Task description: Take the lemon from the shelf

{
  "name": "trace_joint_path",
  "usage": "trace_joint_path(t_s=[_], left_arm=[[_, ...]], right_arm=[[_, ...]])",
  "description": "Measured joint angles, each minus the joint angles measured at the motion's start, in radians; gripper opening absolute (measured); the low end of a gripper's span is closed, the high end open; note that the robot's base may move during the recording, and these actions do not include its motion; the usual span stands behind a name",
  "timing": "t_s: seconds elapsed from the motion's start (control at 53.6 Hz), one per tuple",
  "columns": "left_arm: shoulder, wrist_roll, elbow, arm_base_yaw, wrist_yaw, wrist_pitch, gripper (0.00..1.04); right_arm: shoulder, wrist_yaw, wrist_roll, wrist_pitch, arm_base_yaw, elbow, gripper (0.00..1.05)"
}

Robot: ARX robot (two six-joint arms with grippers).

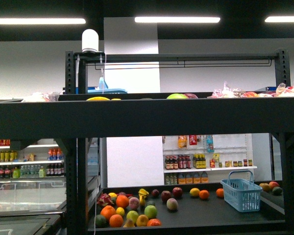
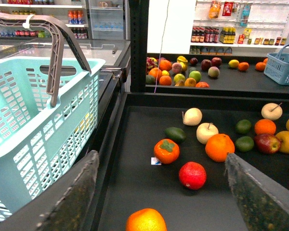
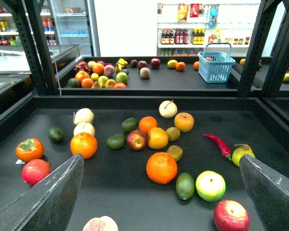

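Observation:
The shelf (image 3: 135, 102) is a black metal rack; its dark tray shows in both wrist views (image 2: 135, 144) and its thick upper beam (image 1: 147, 117) fills the front view. A small bright yellow oval fruit, which looks like the lemon (image 3: 172, 63), lies on the far tray beside an orange; it also shows in the left wrist view (image 2: 233, 63) and the front view (image 1: 194, 192). My left gripper (image 2: 161, 192) is open and empty above the near tray, over a red fruit (image 2: 192, 175). My right gripper (image 3: 161, 192) is open and empty over an orange (image 3: 161, 167).
A teal basket (image 2: 33, 134) stands close to my left gripper. Several mixed fruits and a red chilli (image 3: 217, 144) are scattered on the near tray. A blue basket (image 3: 216, 65) sits on the far tray. Black uprights (image 3: 274, 48) flank the tray. Something yellow (image 1: 98, 98) peeks over the upper beam.

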Motion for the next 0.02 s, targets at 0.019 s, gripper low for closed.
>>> trace_joint_path(t_s=[0.019], left_arm=[[0.0, 0.0, 0.0, 0.0, 0.0, 0.0, 0.89]], right_arm=[[0.0, 0.0, 0.0, 0.0, 0.0, 0.0, 0.97]])
